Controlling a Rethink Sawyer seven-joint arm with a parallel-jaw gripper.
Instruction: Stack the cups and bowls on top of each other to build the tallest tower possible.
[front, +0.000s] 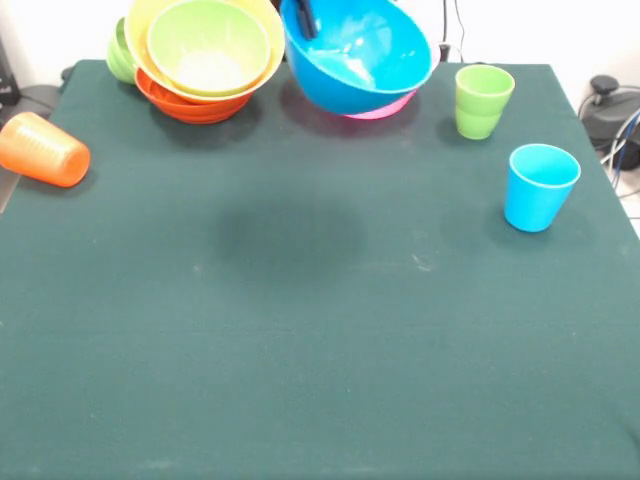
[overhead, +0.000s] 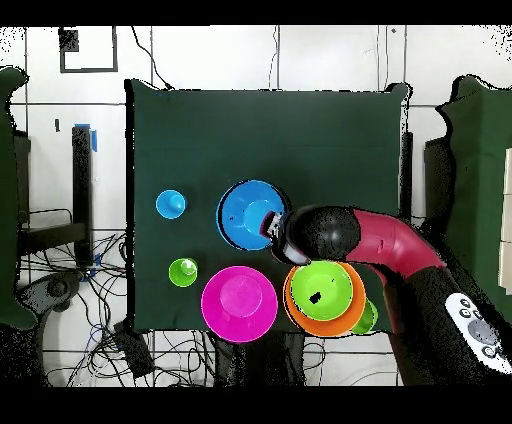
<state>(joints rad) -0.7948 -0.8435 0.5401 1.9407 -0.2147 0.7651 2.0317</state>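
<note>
Blue bowl (front: 358, 55), tilted and lifted above the pink bowl (front: 385, 106) at the table's (front: 300, 330) far edge, pinched at its rim by the closed gripper (front: 303, 18): 1 light, rigid, glossy shell, likely slippery.

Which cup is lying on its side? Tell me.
The orange cup, tipped over at the table's edge in the front view. The lime green cup and light blue cup stand upright, mouths up.

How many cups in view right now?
3. Orange plastic cup lies on its side at the table's left edge in the front view. Lime green plastic cup and light blue plastic cup stand upright at the right. More could hide behind the bowls.
</note>
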